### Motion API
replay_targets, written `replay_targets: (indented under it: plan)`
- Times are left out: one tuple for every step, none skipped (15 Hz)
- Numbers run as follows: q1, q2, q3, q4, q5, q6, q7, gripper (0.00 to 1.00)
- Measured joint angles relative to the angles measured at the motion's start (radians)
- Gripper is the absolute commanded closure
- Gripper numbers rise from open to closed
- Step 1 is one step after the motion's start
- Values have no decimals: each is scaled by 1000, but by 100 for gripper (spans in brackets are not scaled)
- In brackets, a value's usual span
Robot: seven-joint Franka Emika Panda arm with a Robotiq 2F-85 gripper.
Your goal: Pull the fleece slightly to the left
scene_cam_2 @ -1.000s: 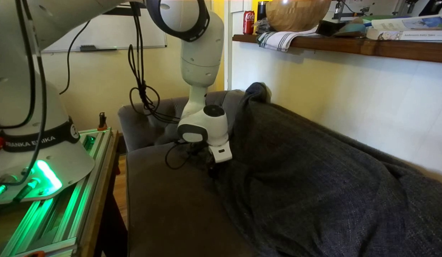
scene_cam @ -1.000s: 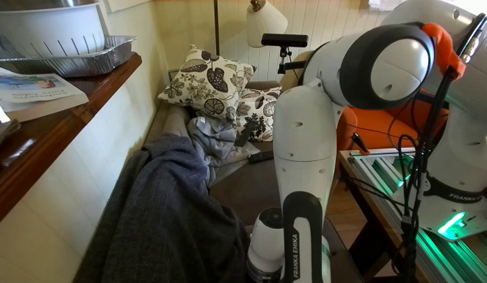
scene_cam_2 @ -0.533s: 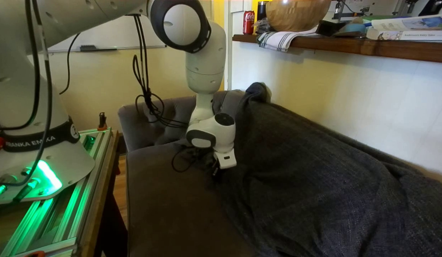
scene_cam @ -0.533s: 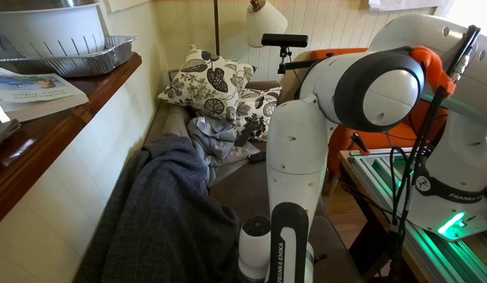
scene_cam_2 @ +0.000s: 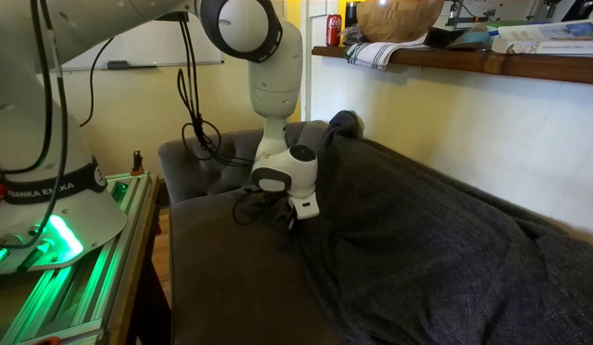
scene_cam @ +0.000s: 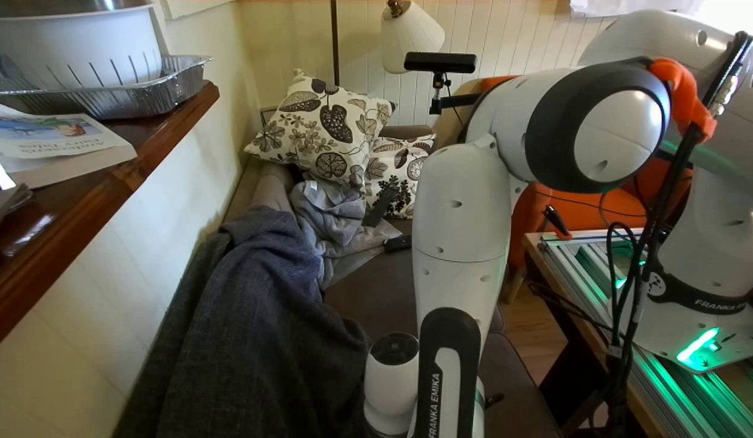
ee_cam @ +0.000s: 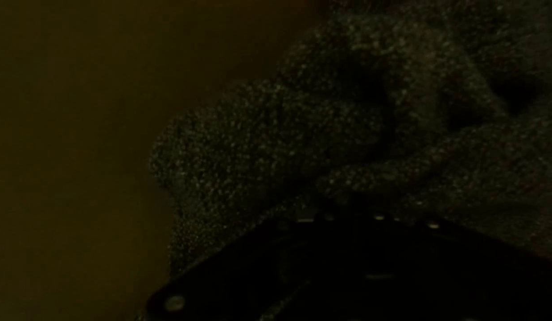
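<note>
The fleece, a big dark grey-blue blanket, lies rumpled over the sofa back and seat in both exterior views (scene_cam: 261, 340) (scene_cam_2: 421, 239). Very dark in the wrist view, its folds (ee_cam: 258, 133) bunch up around my gripper (ee_cam: 343, 205). The fingertips are drawn close together there, and creases run out from them, so the jaws appear shut on a pinch of cloth. In an exterior view, the gripper (scene_cam_2: 290, 225) points down at the fleece's near edge, where it meets the seat; its fingertips are hard to make out. The arm and the frame's lower edge hide it in an exterior view.
Bare brown sofa seat (scene_cam_2: 229, 282) lies beside the fleece. Patterned pillows (scene_cam: 328, 131), a light grey cloth (scene_cam: 331, 210) and a dark remote (scene_cam: 398, 243) sit at one sofa end. A wooden shelf (scene_cam_2: 450, 60) runs along the wall above.
My gripper has moved down and across to the fleece's edge, then risen slightly, and its jaws have come together. The bulk of the fleece looks unmoved.
</note>
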Motion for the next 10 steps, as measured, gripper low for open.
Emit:
replay_targets:
  plan:
    - [-1, -16, 4, -19, 1, 17, 0, 98]
    - [-1, -38, 9, -48, 2, 49, 0, 98]
    - [-2, -65, 16, -84, 3, 97, 0, 98]
    - [-4, -95, 27, -128, 3, 158, 0, 98]
    - [-5, -130, 39, -179, 3, 230, 0, 98]
    - [-3, -165, 50, -231, 3, 306, 1, 98]
    - [0, -202, 60, -285, 3, 385, 2, 98]
    - [7, -240, 67, -338, 3, 460, 6, 98]
    - [16, -277, 72, -389, 3, 528, 11, 98]
    - [28, -316, 74, -438, 3, 589, 18, 98]
